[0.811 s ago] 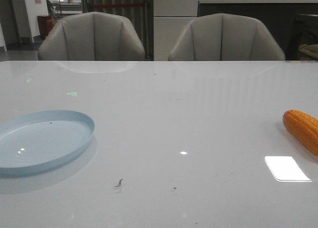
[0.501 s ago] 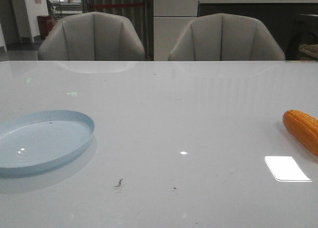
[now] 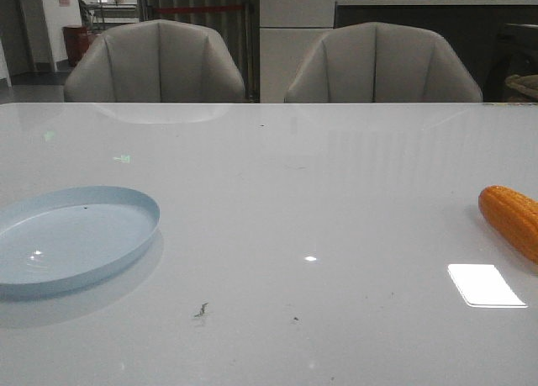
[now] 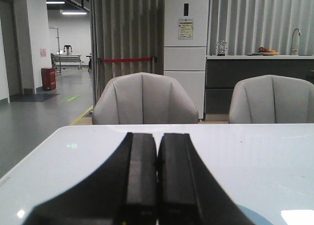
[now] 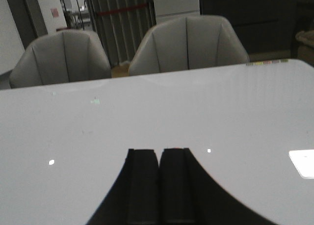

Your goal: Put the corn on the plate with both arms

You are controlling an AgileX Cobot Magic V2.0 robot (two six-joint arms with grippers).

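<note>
The orange corn (image 3: 513, 220) lies on the white table at the right edge of the front view, partly cut off by the frame. The pale blue plate (image 3: 71, 239) sits at the left, empty; a sliver of it shows in the left wrist view (image 4: 257, 218). Neither arm appears in the front view. My left gripper (image 4: 157, 135) is shut and empty, its fingers together above the table. My right gripper (image 5: 160, 150) is shut and empty too. A thin orange sliver just past its right fingertip may be the corn.
Two grey armchairs (image 3: 158, 62) (image 3: 382, 64) stand behind the table's far edge. A bright window reflection (image 3: 485, 285) lies on the table just in front of the corn. Small dark specks (image 3: 202, 309) mark the table near the front.
</note>
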